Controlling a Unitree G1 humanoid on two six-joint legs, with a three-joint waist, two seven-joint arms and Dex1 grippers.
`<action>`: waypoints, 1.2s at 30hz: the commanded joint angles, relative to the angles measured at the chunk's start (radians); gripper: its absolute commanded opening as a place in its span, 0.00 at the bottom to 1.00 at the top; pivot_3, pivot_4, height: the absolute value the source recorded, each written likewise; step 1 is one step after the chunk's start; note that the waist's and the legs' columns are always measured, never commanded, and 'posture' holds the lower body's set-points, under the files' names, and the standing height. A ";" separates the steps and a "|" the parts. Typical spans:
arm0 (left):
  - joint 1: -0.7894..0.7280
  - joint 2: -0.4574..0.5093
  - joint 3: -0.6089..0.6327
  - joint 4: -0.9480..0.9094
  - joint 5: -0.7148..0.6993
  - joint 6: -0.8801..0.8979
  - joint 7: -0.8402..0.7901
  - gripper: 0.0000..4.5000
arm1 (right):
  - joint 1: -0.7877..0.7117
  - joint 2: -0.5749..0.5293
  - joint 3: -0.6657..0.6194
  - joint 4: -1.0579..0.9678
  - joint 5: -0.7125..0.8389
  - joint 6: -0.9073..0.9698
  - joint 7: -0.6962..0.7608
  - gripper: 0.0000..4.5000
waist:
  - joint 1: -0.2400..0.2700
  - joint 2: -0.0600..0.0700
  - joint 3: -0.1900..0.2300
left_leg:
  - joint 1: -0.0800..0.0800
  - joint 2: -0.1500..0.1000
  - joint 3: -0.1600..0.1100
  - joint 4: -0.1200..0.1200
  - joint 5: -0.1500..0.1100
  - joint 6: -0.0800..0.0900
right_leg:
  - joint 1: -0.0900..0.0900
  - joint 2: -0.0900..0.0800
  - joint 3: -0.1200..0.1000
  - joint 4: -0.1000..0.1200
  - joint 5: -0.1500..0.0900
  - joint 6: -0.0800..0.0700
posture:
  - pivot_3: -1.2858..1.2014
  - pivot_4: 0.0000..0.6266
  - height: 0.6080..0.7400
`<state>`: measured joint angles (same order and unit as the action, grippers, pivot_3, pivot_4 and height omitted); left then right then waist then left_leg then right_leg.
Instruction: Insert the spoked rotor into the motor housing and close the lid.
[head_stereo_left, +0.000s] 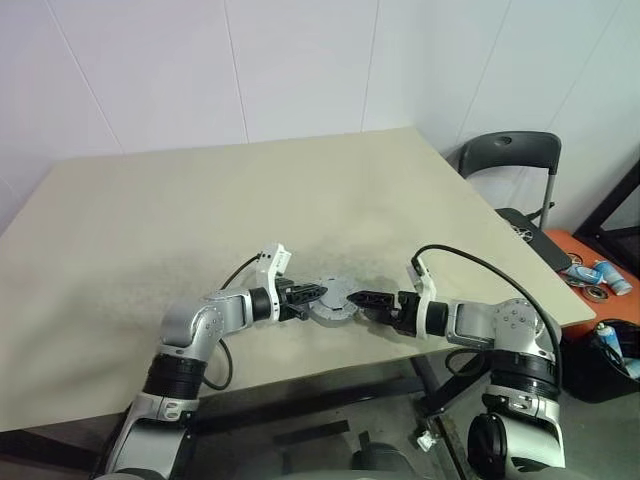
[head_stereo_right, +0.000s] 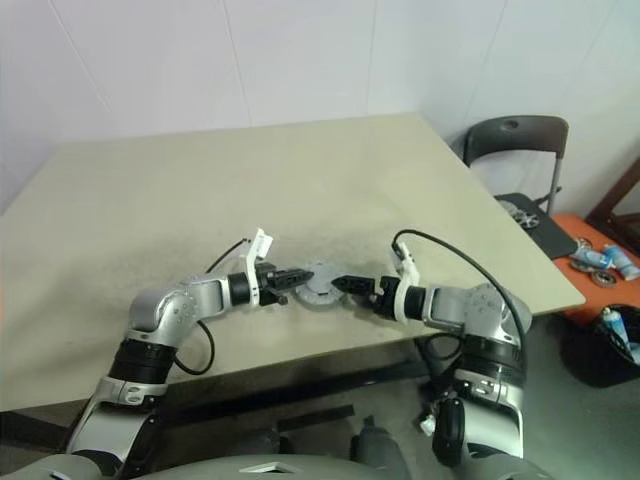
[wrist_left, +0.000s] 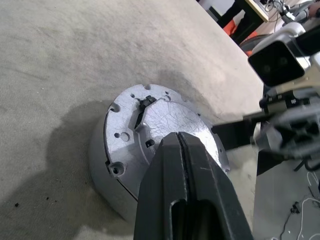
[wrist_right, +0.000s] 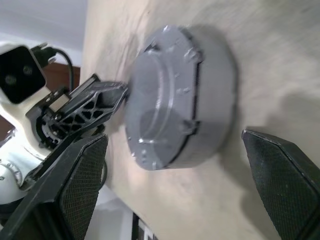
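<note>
A round grey motor housing (wrist_left: 106, 172) sits on the beige table near its front edge, with the grey lid (wrist_left: 167, 122) lying on top of it. The same stack appears in the left eye view as the housing (head_stereo_left: 334, 312). The spoked rotor is hidden. My left gripper (wrist_left: 179, 137) is shut, its tips resting over the lid's top from the left (head_stereo_left: 322, 292). My right gripper (wrist_right: 174, 137) is open, one finger (wrist_right: 82, 180) on each side of the housing, reaching in from the right (head_stereo_left: 352, 297).
The table's front edge (head_stereo_left: 300, 375) runs just below both arms. A grey chair (head_stereo_left: 510, 155) stands off the table's right corner, with a black mat (head_stereo_left: 530, 238) of metal parts on it. An orange crate with cans (head_stereo_left: 600, 275) lies further right.
</note>
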<state>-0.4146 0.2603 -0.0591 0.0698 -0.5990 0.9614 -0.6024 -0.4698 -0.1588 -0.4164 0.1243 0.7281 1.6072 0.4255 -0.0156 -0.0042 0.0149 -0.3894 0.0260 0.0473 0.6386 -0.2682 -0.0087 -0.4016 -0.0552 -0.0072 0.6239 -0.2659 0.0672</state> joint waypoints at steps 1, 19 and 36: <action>0.037 0.000 -0.027 0.048 0.051 0.022 0.040 0.00 | -0.063 0.049 0.000 0.025 0.007 -0.011 -0.014 1.00 | -0.002 0.000 0.000 | 0.000 0.000 0.000 0.001 0.000 0.000 | 0.000 0.000 0.000 0.002 0.000 0.000 | 0.52 0.00 1.00; 0.036 0.003 -0.008 0.053 0.054 0.018 0.054 0.00 | -0.135 0.177 -0.101 0.139 0.013 -0.171 -0.101 1.00 | -0.027 0.001 0.002 | 0.000 0.004 -0.002 0.009 0.000 0.000 | -0.001 0.008 0.004 0.007 0.002 -0.002 | 0.52 0.00 1.00; 0.028 0.003 -0.003 0.048 0.063 0.023 0.051 0.00 | -0.091 0.193 -0.078 0.105 0.043 -0.124 -0.081 0.60 | -0.033 0.002 0.003 | 0.000 0.005 -0.002 0.006 0.000 0.000 | -0.004 0.010 0.005 0.007 0.004 0.000 | 0.52 0.00 1.00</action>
<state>-0.4229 0.2644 -0.0228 0.0816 -0.5773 0.9502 -0.5826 -0.5301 0.0018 -0.5222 0.2749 0.7018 1.4574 0.3043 -0.0484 -0.0022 0.0176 -0.3898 0.0312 0.0455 0.6446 -0.2684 -0.0088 -0.4058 -0.0449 -0.0022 0.6308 -0.2625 0.0666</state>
